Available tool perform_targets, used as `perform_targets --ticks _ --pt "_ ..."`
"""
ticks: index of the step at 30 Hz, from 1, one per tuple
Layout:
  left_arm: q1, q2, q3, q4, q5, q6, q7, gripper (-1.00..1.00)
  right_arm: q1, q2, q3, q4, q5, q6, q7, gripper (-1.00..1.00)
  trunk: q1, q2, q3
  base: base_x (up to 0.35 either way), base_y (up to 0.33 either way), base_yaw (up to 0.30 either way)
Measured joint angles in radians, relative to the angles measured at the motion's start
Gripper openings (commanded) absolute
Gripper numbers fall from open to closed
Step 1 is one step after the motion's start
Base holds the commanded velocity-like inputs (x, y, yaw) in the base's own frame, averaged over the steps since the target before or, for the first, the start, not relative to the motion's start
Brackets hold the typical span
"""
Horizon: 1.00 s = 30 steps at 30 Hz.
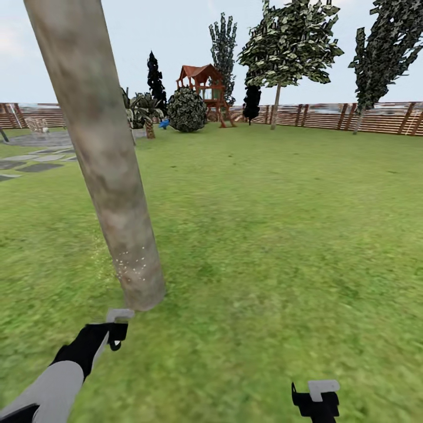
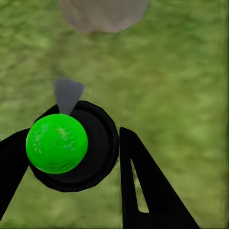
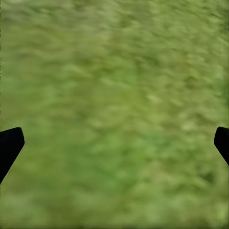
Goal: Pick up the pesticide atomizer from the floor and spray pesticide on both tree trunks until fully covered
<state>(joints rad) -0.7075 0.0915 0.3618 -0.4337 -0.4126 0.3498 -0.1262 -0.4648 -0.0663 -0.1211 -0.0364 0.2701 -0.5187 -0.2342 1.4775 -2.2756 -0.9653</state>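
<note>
A thick tree trunk (image 1: 100,153) of mottled grey-brown bark leans across the left of the head view. White pesticide specks (image 1: 132,264) dot it just above its base. My left gripper (image 1: 114,335) is low over the grass, right in front of the trunk's foot. In the left wrist view it (image 2: 71,157) is shut on the pesticide atomizer (image 2: 57,143), a black round body with a bright green ball and a grey nozzle aimed at the trunk base (image 2: 102,14). My right gripper (image 1: 317,399) hangs over bare grass, its fingertips (image 3: 9,145) wide apart and open.
Open lawn (image 1: 282,223) stretches ahead to a brown slat fence (image 1: 329,114). Far off stand a red-roofed play tower (image 1: 202,88), a round bush (image 1: 187,110) and thin-trunked trees (image 1: 276,100). Grey paving stones (image 1: 35,164) lie at the far left.
</note>
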Motion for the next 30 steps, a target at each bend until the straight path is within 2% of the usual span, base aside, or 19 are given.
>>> perform_targets --ticks 3,6,8,19,30 --pt "0.004 -0.002 0.0 0.028 0.035 -0.007 0.012 -1.0 0.0 -0.001 0.0 0.001 0.0 0.0 0.0 1.0 0.0 0.0 0.0 0.103 -0.051 0.0" --pt "0.004 -0.002 0.0 0.045 0.043 -0.011 0.075 -1.0 0.0 -0.003 0.0 0.001 0.0 0.0 0.0 1.0 0.0 0.0 0.0 0.223 -0.141 0.0" --pt "0.004 -0.004 0.0 0.042 0.044 -0.012 0.09 -1.0 0.0 -0.004 0.0 0.001 0.0 0.0 0.0 1.0 0.0 0.0 0.0 0.242 -0.157 0.0" --pt "0.004 -0.005 0.002 0.046 0.047 -0.012 0.097 -1.0 0.001 -0.001 0.0 0.001 0.0 0.0 0.001 1.0 -0.001 0.0 0.0 0.262 -0.153 0.011" --pt "0.004 -0.006 0.002 0.038 0.049 -0.012 0.098 -1.0 0.0 0.0 0.0 0.0 0.0 0.0 0.0 1.0 0.0 0.0 0.0 0.028 -0.264 0.261"
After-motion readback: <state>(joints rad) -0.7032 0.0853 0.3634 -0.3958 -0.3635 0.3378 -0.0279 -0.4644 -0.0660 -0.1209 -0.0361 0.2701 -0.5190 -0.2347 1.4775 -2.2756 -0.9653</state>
